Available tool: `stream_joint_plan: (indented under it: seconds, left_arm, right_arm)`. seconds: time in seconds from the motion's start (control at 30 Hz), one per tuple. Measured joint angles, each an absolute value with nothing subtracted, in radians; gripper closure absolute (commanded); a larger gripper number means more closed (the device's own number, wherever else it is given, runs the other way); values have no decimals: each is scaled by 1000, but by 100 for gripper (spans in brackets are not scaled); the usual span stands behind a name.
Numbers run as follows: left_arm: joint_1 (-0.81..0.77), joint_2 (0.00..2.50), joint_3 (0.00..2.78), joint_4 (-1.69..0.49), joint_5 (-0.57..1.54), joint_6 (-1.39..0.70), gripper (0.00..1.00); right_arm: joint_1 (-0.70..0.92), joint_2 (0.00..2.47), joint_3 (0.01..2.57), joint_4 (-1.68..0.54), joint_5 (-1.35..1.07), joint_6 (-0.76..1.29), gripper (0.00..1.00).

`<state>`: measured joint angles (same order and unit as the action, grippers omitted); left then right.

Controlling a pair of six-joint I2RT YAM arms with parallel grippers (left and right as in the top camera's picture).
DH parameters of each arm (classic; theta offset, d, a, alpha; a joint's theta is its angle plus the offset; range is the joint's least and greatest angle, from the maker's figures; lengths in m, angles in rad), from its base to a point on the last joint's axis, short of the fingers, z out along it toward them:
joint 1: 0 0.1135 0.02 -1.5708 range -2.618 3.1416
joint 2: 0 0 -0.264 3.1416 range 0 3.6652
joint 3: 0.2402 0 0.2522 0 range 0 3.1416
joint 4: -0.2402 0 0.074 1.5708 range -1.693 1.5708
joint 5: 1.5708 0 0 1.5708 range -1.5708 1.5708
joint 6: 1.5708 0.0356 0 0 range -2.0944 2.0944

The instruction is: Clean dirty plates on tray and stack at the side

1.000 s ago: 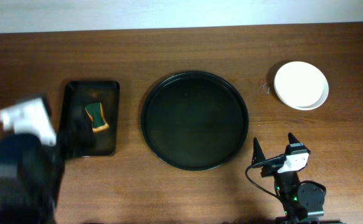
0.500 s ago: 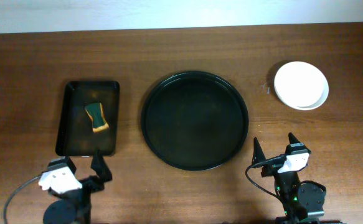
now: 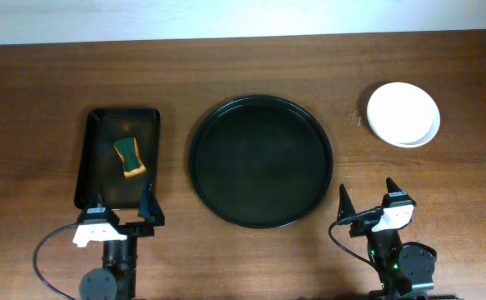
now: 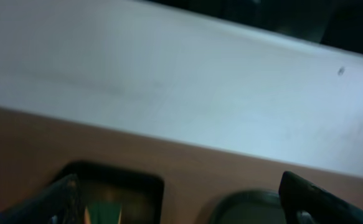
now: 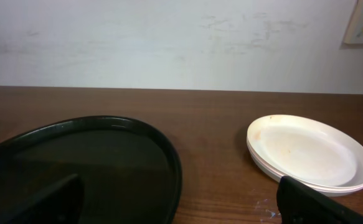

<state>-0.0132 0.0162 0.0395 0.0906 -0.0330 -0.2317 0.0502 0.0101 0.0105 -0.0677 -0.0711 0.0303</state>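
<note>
both arms sit folded low at the near edge of the table (image 3: pixel 226 67), wrists aimed at the far wall. the left gripper (image 3: pixel 124 203) is spread wide and holds nothing, its tips over the near end of the small rectangular tray (image 3: pixel 101 137), where a sponge (image 3: pixel 128 157) lies. the right gripper (image 3: pixel 367 198) is also wide and holds nothing, just beside the round tray (image 3: pixel 259 158). the plates (image 3: pixel 403 113) sit stacked on the table, right of the round tray.
</note>
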Motion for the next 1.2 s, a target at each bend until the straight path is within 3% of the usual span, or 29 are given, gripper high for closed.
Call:
stream_joint_plan:
  seconds: [0.17,0.47,1.2]
  left_arm:
    - [10,15,13,-81,-33,-217,1]
    - [17,14,13,-80,-32,-45,1]
    - [17,14,13,-80,-33,-22,1]
  right_arm:
    - [50,10,10,-67,-71,30,1]
    - [50,10,10,-68,-71,30,1]
    - [50,10,10,-68,-71,30,1]
